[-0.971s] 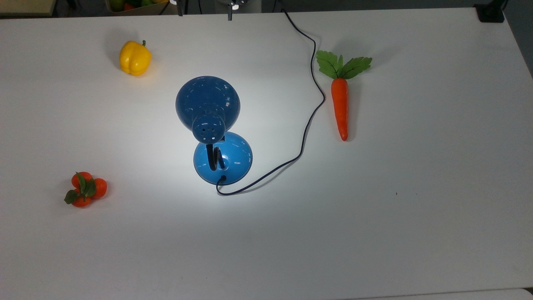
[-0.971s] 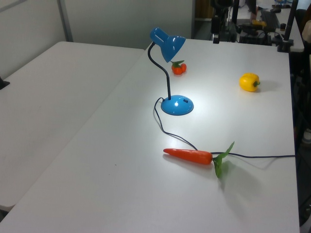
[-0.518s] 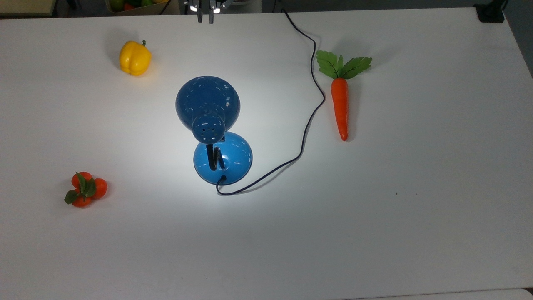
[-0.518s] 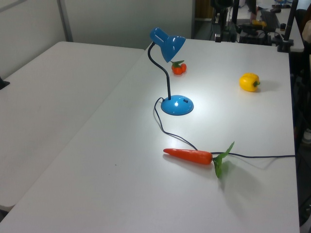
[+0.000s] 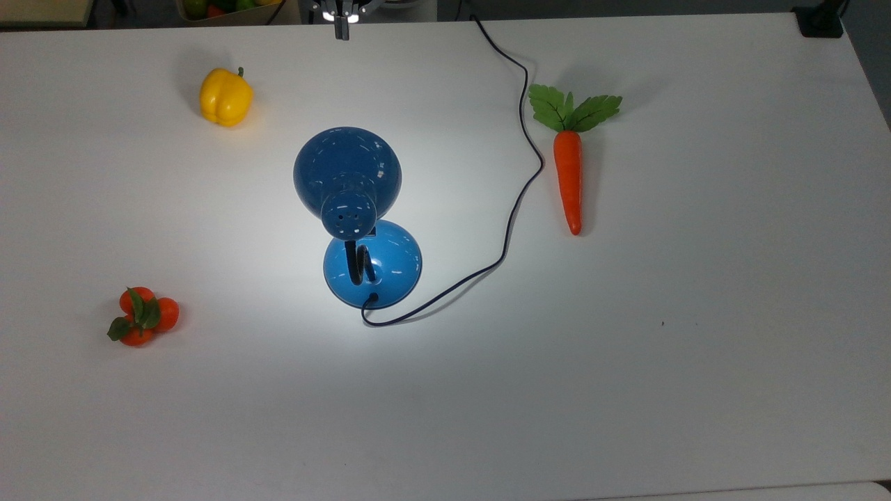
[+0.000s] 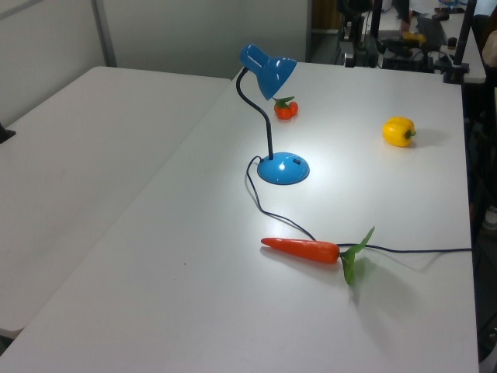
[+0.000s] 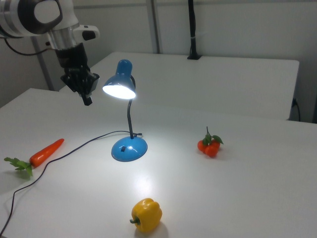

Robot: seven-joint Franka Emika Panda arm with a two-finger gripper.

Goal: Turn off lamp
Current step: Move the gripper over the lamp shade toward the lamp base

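Now the gripper (image 7: 87,100) hangs pointing down, fingers closed and empty, at the right view's left of the lit lamp (image 7: 120,85), apart from it.

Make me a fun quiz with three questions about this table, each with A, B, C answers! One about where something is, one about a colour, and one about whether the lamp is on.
1. In the right view, where is the tool?
A. left of the lamp shade, up in the air
B. resting on the pepper
C. touching the lamp base

2. What colour is the pepper?
A. green
B. yellow
C. purple

3. Is the lamp on?
A. off
B. on
C. tipped over

Answers:
1. A: the tool hangs left of the lamp shade, above the table.
2. B: the pepper is yellow.
3. B: the shade glows and a bright patch lights the table around the base.
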